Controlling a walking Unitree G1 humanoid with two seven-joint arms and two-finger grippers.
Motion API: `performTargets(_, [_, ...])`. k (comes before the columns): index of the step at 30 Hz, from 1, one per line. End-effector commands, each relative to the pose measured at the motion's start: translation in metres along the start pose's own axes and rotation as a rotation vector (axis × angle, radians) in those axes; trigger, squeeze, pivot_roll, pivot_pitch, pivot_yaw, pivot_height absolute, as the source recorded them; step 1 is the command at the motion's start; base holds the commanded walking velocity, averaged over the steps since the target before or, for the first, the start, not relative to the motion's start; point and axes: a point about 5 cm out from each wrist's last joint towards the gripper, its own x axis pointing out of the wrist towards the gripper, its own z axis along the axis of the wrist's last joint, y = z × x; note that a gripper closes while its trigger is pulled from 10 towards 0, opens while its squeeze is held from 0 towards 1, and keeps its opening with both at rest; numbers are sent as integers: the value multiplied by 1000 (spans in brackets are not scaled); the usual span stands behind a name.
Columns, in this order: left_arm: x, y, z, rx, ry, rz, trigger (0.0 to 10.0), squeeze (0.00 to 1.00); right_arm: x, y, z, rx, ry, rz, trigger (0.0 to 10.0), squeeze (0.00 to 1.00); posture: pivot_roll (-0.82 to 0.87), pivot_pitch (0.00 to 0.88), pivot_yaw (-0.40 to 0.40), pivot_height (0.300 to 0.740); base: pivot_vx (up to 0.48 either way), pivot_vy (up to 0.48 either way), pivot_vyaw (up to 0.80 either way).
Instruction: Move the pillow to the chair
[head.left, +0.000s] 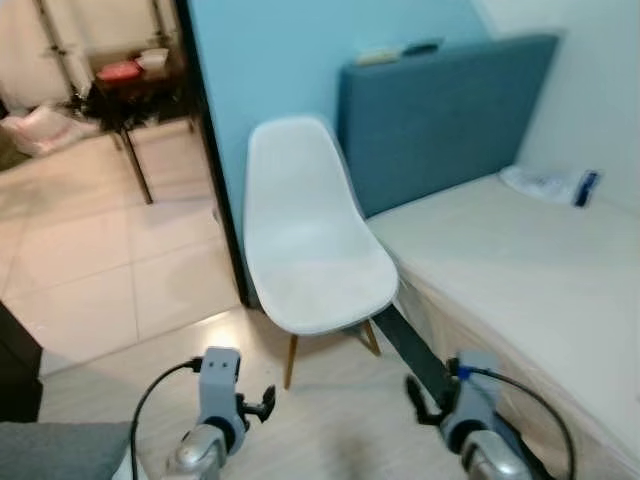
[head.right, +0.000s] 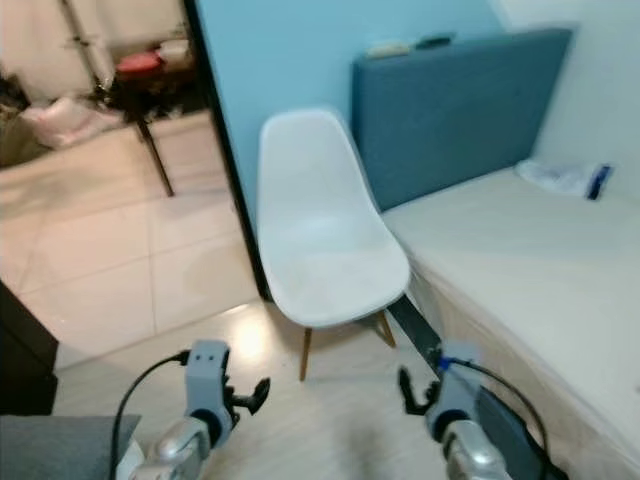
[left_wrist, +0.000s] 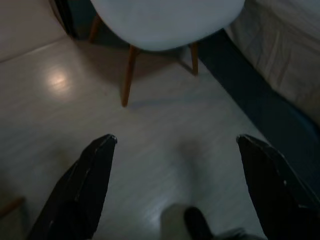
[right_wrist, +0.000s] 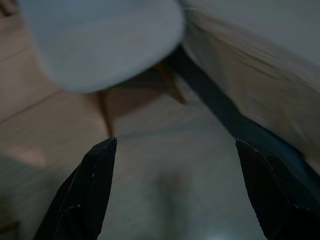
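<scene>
Standing ahead of spread claws (left_wrist: 175, 150), chair (head.left: 310, 240)

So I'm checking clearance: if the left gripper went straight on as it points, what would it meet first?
Probably the bare floor. The open left gripper aims down at it, short of the chair legs; depth is hard to judge.
</scene>
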Motion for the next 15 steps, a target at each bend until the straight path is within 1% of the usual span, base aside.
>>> performTargets(1, [-7,12,-8,-10,19,41,10000,0,-7,2,-14,24,39,9,10000,0,-107,0,33,740,0,0,-750])
performTargets(2, [-7,12,-8,-10,19,41,10000,0,-7,2,-14,24,39,9,10000,0,-107,0,33,740,0,0,-750])
performTargets(3, [-7,16,-12,-23,32,47,10000,0,-9,0,-18,45,48,3,10000,0,-107,0,33,740,0,0,-750])
performTargets(4, [-9,24,-23,-10,81,83,10000,0,-11,-8,-28,75,80,-30,10000,0,-104,0,30,740,0,0,-750])
performTargets(6, [-9,27,-27,11,107,102,10000,0,-11,-11,-32,78,95,-50,10000,0,-104,0,30,740,0,0,-750])
performTargets(8, [-9,26,-28,-1,105,93,10000,0,-10,-11,-32,89,93,-52,10000,0,-104,0,30,740,0,0,-750])
performTargets(9, [-9,23,-26,-9,86,83,10000,0,-9,-10,-30,89,78,-47,10000,0,-105,0,30,740,0,0,-750])
performTargets(15, [-9,24,-25,-14,76,88,10000,0,-9,-8,-27,80,67,-43,10000,0,-103,0,26,740,0,0,-750])
